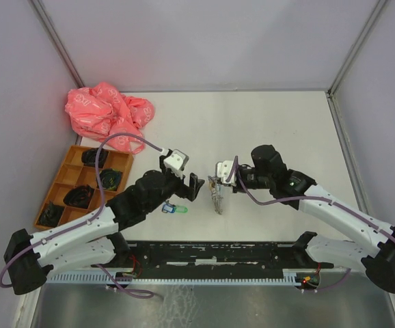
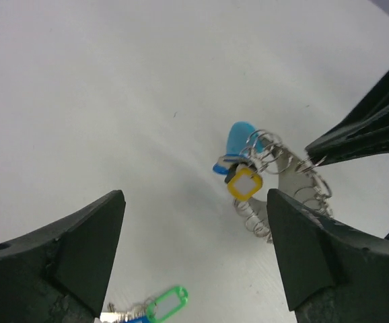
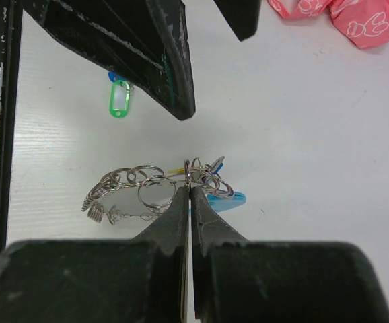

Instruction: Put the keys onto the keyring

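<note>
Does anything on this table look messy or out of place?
Two things. A green-tagged key lies loose on the table by the left arm, apart from the keyring pinched in the right claw. And a crumpled pink plastic bag sits at the far left, looking like litter beside the wooden tray.

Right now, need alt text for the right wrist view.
The right pincer is shut on the keyring, a loop strung with small metal rings and a blue piece, seen against the white table. Beyond it a green-tagged key lies near the open left pincer, with a pink bag in the top right corner.
</note>
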### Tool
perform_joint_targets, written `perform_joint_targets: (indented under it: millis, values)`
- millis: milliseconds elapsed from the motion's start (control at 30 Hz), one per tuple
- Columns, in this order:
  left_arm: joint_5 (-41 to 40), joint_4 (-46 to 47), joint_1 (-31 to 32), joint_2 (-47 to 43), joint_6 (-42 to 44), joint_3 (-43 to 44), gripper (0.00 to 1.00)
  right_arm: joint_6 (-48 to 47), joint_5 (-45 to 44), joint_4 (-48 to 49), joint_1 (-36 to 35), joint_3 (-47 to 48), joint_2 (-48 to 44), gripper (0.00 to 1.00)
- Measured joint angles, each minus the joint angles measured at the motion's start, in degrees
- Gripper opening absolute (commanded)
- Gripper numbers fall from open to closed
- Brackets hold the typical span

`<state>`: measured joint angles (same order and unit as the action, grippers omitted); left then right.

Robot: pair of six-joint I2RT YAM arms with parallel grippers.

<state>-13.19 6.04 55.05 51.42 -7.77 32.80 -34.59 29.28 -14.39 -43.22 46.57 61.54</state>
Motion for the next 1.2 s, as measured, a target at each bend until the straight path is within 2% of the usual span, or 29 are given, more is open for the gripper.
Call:
perform_joint_targets:
  millis: [167,300,500,767,967,1033,1200]
  values:
    - [-6.6,-14.9,0.0,-0.1,-10.8,3.0,1.00,-0.3,-1.4,-2.3,0.0,0.9,0.0,0.01]
    - [-9.8,-25.0,-1.0,1.9,-18.9,3.2,0.95,-0.4,-1.7,-2.9,0.0,1.0,0.2,0.01]
    - [-8.3,-34.4,-7.4,7.7,-26.8,3.2,0.81,-0.9,-2.0,-2.8,0.0,1.0,0.3,0.01]
    - [-2.8,-37.5,-8.4,14.0,-30.6,4.1,0.66,-0.9,-1.9,-2.9,0.0,1.0,0.3,0.01]
    - [-1.2,-39.3,-8.3,16.5,-31.9,5.0,0.62,-0.9,-1.8,-2.9,0.0,1.0,0.3,0.01]
    - [-1.0,-40.2,-8.2,17.5,-31.9,6.1,0.55,-0.9,-1.7,-2.9,0.0,1.0,0.3,0.01]
    - [-1.1,-40.2,-6.2,22.3,-31.9,10.2,0.47,-0.9,-1.3,-2.9,0.0,1.0,0.3,0.01]
